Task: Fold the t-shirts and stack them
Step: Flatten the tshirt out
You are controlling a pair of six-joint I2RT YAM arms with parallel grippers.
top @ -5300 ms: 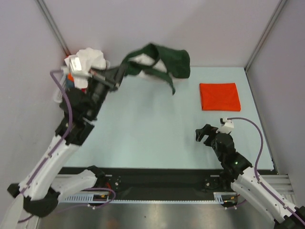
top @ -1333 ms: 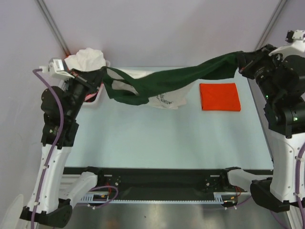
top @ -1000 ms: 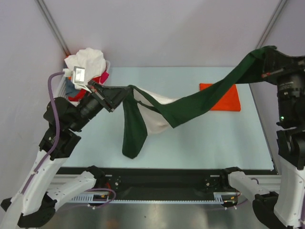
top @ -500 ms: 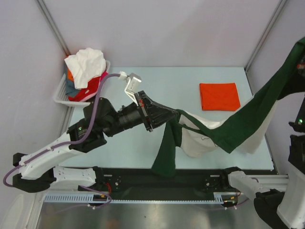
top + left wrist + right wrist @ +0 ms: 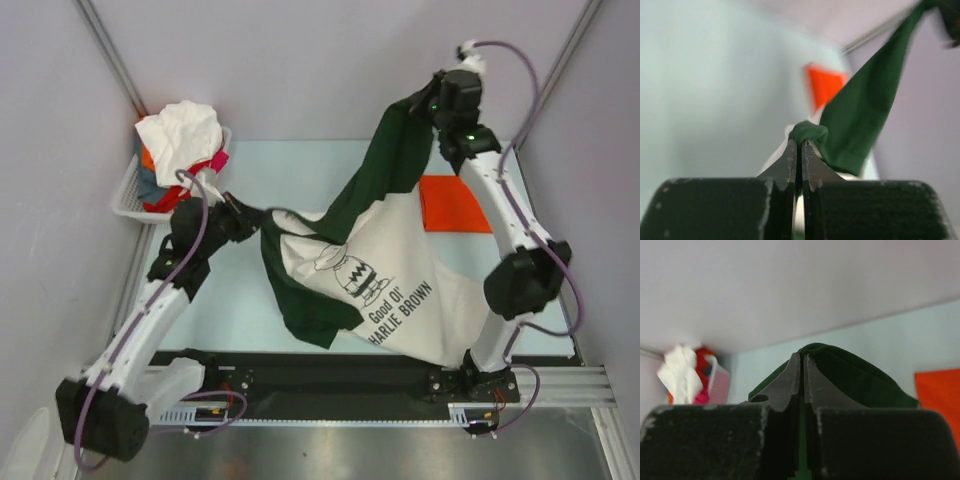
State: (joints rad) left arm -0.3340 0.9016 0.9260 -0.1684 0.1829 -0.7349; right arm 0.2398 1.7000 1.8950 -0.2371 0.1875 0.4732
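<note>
A cream t-shirt (image 5: 385, 285) with dark green sleeves and a dark chest print hangs spread in the air between both grippers, its hem reaching the table's near edge. My left gripper (image 5: 252, 215) is shut on a green shoulder bunch (image 5: 810, 132) at the left. My right gripper (image 5: 422, 102), raised high at the back, is shut on the other green sleeve (image 5: 850, 375). A folded orange-red t-shirt (image 5: 460, 212) lies flat at the back right, partly hidden by the hanging shirt and the right arm. It also shows in the left wrist view (image 5: 826, 85) and the right wrist view (image 5: 940, 390).
A white slotted basket (image 5: 127, 205) at the back left corner holds a heap of white (image 5: 180, 130), red and pink shirts. Walls with metal posts close in the back and both sides. The right arm (image 5: 510, 215) arches over the table's right part.
The right gripper swung from the far right edge to high over the back, right of the middle. The left gripper drew back to the left. The shirt went from a twisted rope to spread open, print showing.
</note>
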